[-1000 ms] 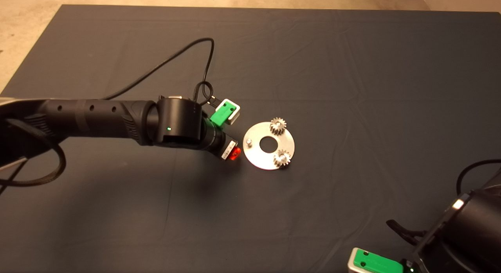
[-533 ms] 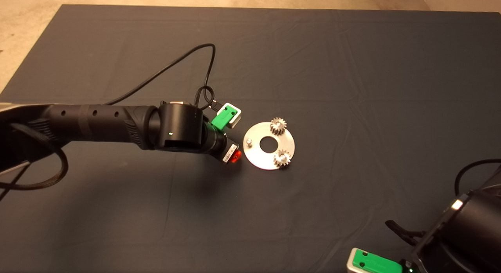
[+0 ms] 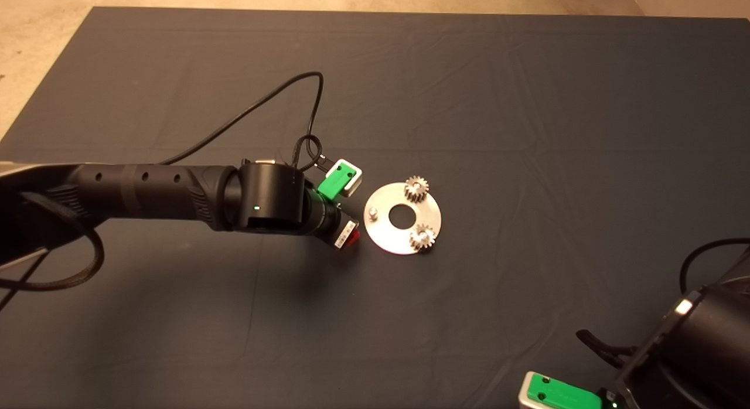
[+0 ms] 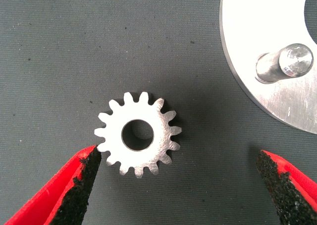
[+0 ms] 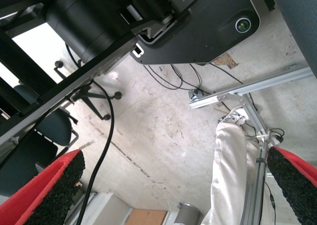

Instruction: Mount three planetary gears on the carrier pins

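Left tool [image 4: 176,185] hovers low over the mat [image 3: 527,133], fingers [image 4: 74,190] spread wide w/ the loose gear [image 4: 137,134] lying flat between them, one pad just at its teeth, not gripped. Disc [image 3: 402,218] sits just beside; bare pin [image 4: 285,64] nearest, two gears [image 3: 416,188] already on the other pins. Right tool [image 3: 559,392] parked at lower right, fingers apart, facing the floor & a person's leg [image 5: 228,170].

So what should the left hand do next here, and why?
Probably descend and close on the loose gear: it lies flat on the mat between the open left hand's fingers, beside the disc, whose one pin is bare.
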